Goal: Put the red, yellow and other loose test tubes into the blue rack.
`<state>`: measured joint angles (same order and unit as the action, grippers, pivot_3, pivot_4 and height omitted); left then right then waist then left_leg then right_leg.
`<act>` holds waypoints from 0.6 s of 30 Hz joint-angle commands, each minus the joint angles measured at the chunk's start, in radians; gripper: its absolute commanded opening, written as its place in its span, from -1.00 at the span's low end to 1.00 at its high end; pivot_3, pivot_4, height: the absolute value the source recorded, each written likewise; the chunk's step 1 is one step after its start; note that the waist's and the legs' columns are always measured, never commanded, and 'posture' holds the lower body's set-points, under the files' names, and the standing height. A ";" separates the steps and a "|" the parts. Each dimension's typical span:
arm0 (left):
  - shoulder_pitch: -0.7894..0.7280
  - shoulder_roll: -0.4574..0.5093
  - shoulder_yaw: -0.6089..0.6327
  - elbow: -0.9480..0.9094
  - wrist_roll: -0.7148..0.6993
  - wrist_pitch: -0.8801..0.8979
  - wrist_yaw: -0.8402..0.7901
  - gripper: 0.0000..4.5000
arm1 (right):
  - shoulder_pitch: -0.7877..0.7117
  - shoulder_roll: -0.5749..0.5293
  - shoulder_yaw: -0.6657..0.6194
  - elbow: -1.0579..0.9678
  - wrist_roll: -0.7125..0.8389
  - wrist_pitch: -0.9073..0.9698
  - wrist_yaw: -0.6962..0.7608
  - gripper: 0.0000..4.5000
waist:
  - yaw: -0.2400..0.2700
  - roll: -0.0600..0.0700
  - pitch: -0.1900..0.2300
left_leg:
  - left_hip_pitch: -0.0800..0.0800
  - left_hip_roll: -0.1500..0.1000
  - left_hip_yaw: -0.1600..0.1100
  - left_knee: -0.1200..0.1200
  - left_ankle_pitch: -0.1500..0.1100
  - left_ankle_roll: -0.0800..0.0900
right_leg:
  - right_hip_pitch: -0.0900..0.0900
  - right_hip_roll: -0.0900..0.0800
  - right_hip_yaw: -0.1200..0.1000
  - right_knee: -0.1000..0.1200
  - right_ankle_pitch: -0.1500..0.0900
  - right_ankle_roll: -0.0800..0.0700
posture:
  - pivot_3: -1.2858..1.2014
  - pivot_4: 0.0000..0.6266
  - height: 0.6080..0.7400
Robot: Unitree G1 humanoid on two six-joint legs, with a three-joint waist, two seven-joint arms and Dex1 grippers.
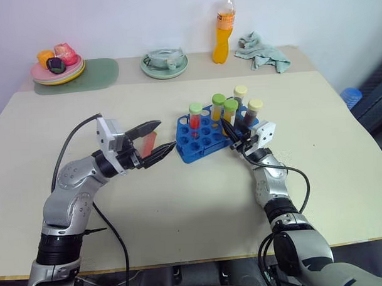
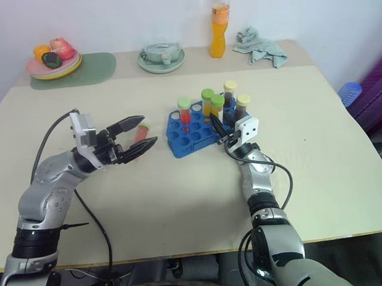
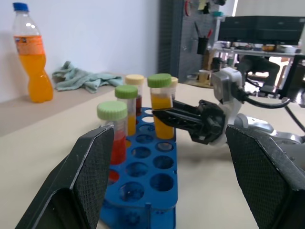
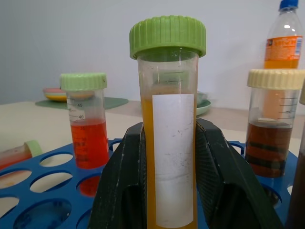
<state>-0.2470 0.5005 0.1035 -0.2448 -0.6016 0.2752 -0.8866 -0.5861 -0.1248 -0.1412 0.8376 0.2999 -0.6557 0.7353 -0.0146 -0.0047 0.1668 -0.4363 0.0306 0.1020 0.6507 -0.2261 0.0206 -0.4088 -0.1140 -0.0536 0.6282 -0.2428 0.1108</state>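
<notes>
The blue rack [image 1: 192, 145] stands mid-table and holds several upright capped tubes, among them a red tube with a green cap [image 1: 195, 119] and brown tubes with cream caps [image 1: 255, 109]. My right gripper [image 1: 231, 130] reaches in from the rack's right side. It is shut on a yellow tube with a green cap [image 4: 167, 109], which stands upright over the rack, its lower end hidden. My left gripper [image 1: 158, 139] hovers open just left of the rack with nothing between its fingers [image 3: 90, 167]. A loose red tube [image 2: 140, 132] lies on the table beneath it.
An orange soda bottle [image 1: 223, 29] and a teal cloth [image 1: 262, 52] stand at the back. A green saucer with a cup [image 1: 164, 62] and a fruit plate [image 1: 58, 66] on a green mat [image 1: 97, 74] sit at the back left. A blue object [image 1: 351, 96] lies past the table's right edge.
</notes>
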 commanded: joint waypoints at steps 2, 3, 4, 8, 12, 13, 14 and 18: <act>0.003 -0.004 0.021 -0.040 -0.017 -0.008 0.012 0.69 | -0.006 0.000 -0.037 -0.019 0.074 0.033 0.063 -0.67 | 0.000 0.000 0.000 | 0.000 0.000 0.000 0.000 0.000 0.000 | 0.000 0.000 0.000 0.000 0.000 0.000 | 0.03 -0.52 1.00; 0.004 -0.007 0.021 -0.040 -0.018 -0.007 0.014 0.69 | -0.005 0.007 -0.039 -0.028 0.089 0.033 0.084 -0.45 | 0.000 0.000 0.000 | 0.000 0.000 0.000 0.000 0.000 0.000 | 0.000 0.000 0.000 0.000 0.000 0.000 | 0.03 -0.52 1.00; 0.005 -0.008 0.020 -0.040 -0.019 -0.007 0.015 0.69 | -0.004 0.011 -0.038 -0.033 0.096 0.030 0.097 -0.21 | 0.000 0.000 0.000 | 0.000 0.000 0.000 0.000 0.000 0.000 | 0.000 0.000 0.000 0.000 0.000 0.000 | 0.03 -0.52 1.00; 0.003 -0.013 0.022 -0.044 -0.024 0.002 0.031 0.69 | 0.004 0.014 -0.031 -0.030 0.043 -0.049 0.060 0.70 | -0.004 0.000 0.000 | 0.000 0.000 0.000 -0.001 0.000 0.000 | 0.000 0.000 0.000 0.000 0.000 0.000 | 0.03 -0.52 1.00; 0.004 -0.011 0.034 -0.047 -0.025 0.022 0.065 0.69 | 0.021 -0.011 -0.016 -0.061 -0.040 -0.090 -0.030 0.98 | -0.002 0.000 0.000 | 0.000 0.000 0.000 -0.001 0.000 0.000 | 0.000 0.000 0.000 0.000 0.000 0.000 | 0.03 -0.52 1.00; 0.004 -0.010 0.036 -0.049 -0.027 0.028 0.074 0.69 | 0.031 -0.018 -0.011 -0.082 -0.045 -0.085 -0.034 0.98 | -0.001 0.000 0.000 | 0.000 0.000 0.000 -0.001 0.000 -0.001 | 0.000 0.000 0.000 0.000 0.000 0.000 | 0.03 -0.52 1.00; 0.005 -0.009 0.039 -0.055 -0.032 0.038 0.084 0.69 | 0.044 -0.027 -0.002 -0.108 -0.055 -0.077 -0.037 0.98 | 0.000 0.000 0.000 | 0.000 0.000 0.000 -0.001 0.000 -0.001 | 0.000 0.000 0.000 0.000 0.000 0.000 | 0.03 -0.52 1.00; 0.001 -0.030 0.060 -0.075 -0.043 0.070 0.167 0.69 | 0.096 -0.070 0.025 -0.236 -0.086 -0.022 -0.057 0.98 | -0.002 0.000 0.000 | 0.000 0.000 0.000 -0.001 0.001 -0.001 | -0.001 0.000 0.000 0.000 0.000 0.000 | 0.03 -0.52 1.00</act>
<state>-0.2403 0.4796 0.1352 -0.2777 -0.6233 0.3410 -0.7578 -0.4974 -0.1778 -0.1258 0.6877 0.2271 -0.6983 0.6901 -0.0169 -0.0045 0.1670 -0.4364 0.0306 0.1019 0.6494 -0.2256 0.0196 -0.4093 -0.1144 -0.0536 0.6278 -0.2430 0.1106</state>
